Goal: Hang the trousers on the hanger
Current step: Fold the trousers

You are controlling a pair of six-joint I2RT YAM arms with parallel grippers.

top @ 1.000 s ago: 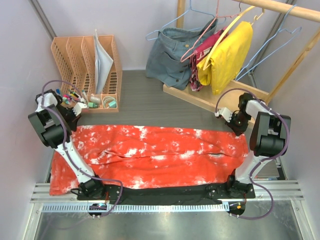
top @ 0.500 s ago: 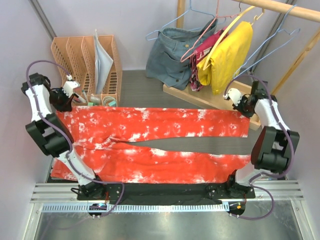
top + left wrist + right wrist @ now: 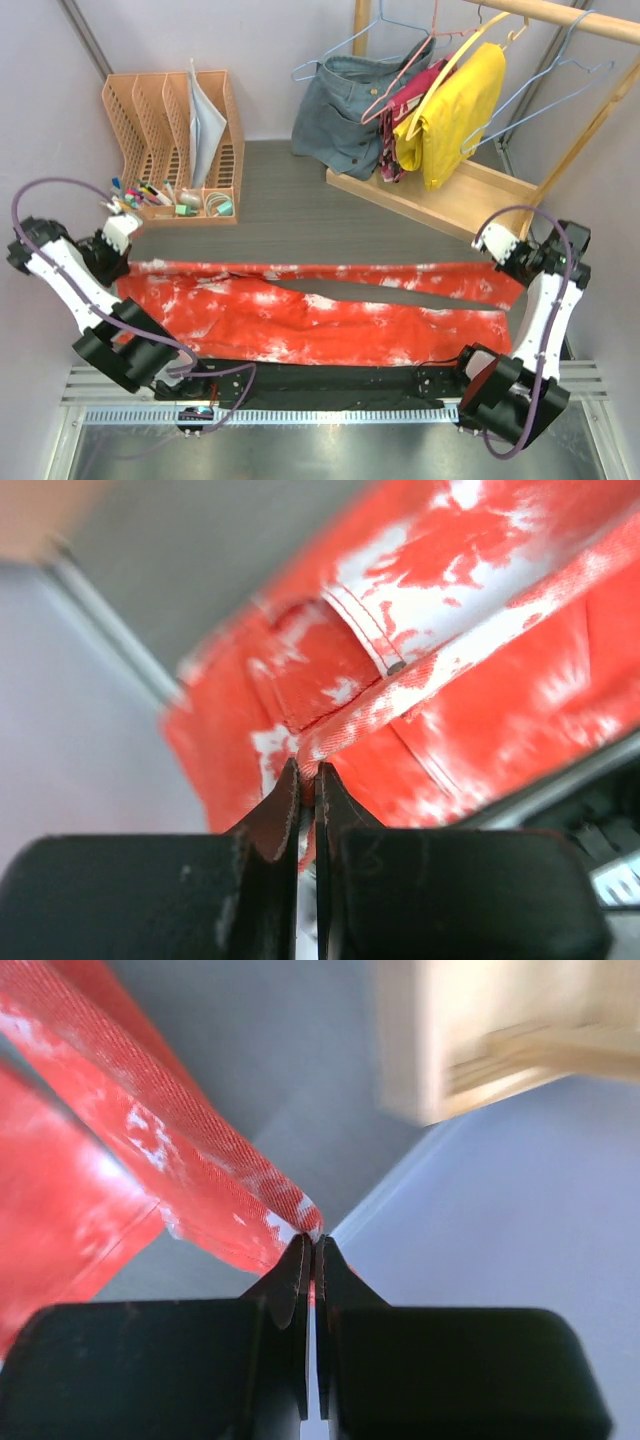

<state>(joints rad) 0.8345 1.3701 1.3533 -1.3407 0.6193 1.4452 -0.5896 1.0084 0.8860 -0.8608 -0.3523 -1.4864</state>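
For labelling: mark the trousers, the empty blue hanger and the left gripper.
trousers point(image 3: 330, 325): top view, middle of the near leg.
blue hanger point(image 3: 535, 83): top view, left sloping wire of the empty one.
left gripper point(image 3: 307, 770): left wrist view, between fingertips shut on the trousers.

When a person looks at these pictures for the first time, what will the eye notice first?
First, the red-orange trousers, stretched long across the table, with the left gripper shut on the waist end and the right gripper shut on a leg end. Next, the yellow garment hanging under the wooden rail at the back right, beside a grey-blue denim garment.
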